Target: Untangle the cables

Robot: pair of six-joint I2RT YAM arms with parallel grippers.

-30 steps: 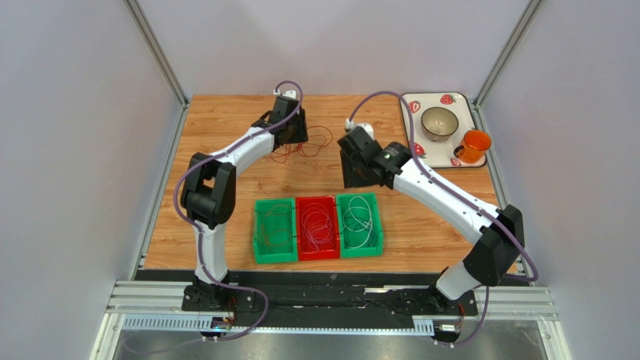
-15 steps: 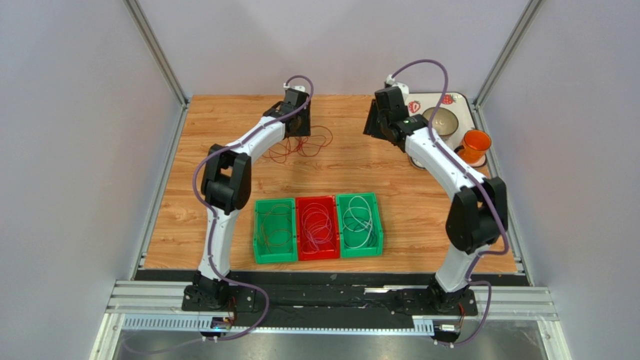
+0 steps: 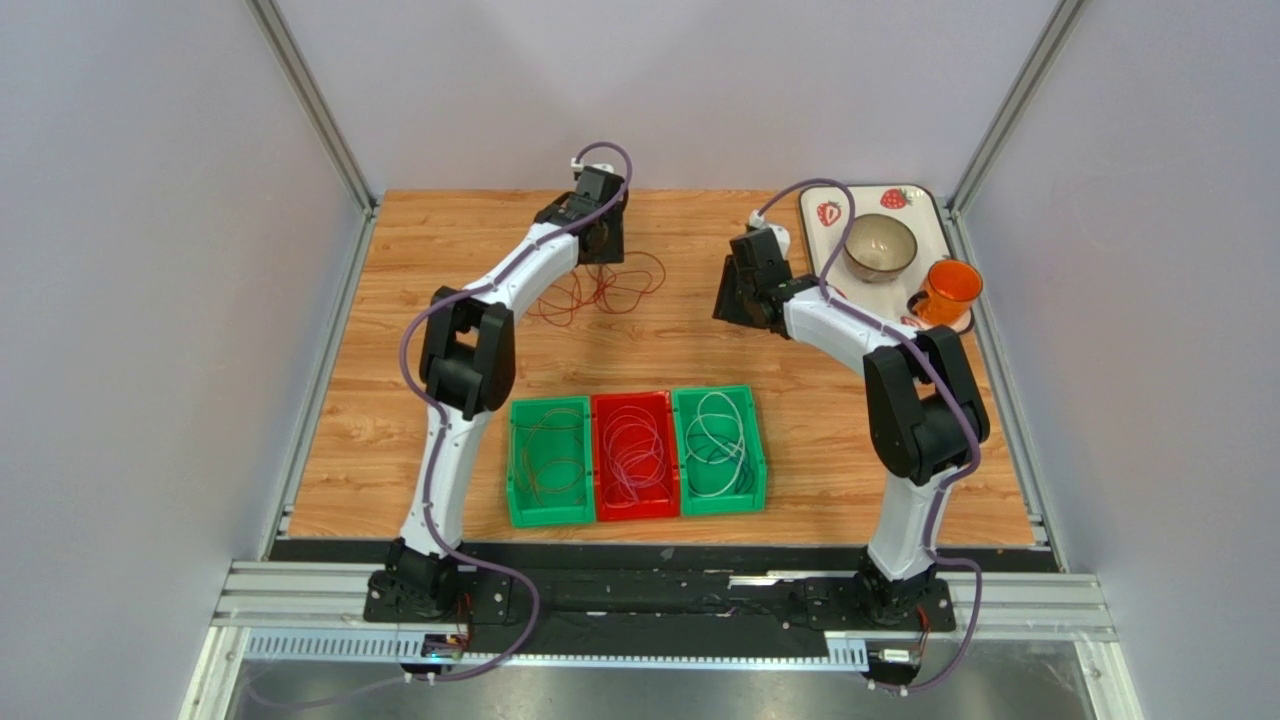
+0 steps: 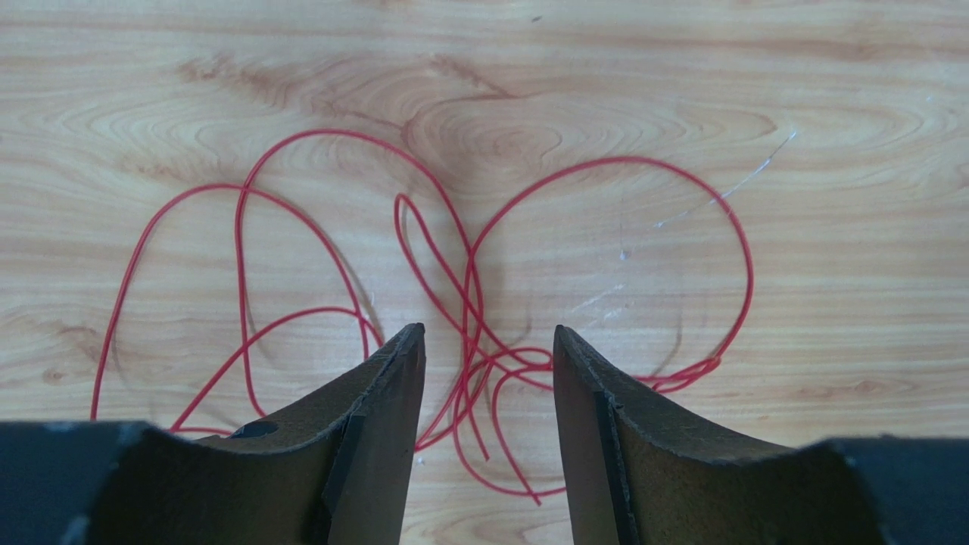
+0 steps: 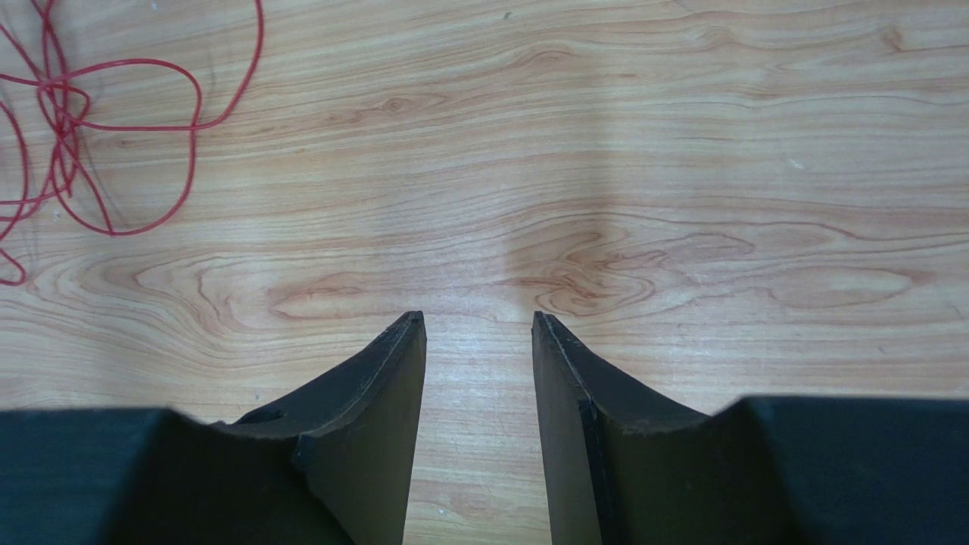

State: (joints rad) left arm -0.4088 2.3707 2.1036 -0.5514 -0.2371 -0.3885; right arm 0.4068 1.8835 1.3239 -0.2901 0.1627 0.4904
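Cables on table, behind bins

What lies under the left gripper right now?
A tangle of thin red wire loops lies on the wooden tabletop below the open left gripper; the dark fingers hide its nearest strands.

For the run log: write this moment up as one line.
left end effector open, over red cable tangle | right end effector open, over table, tangle off to its side | nothing grasped
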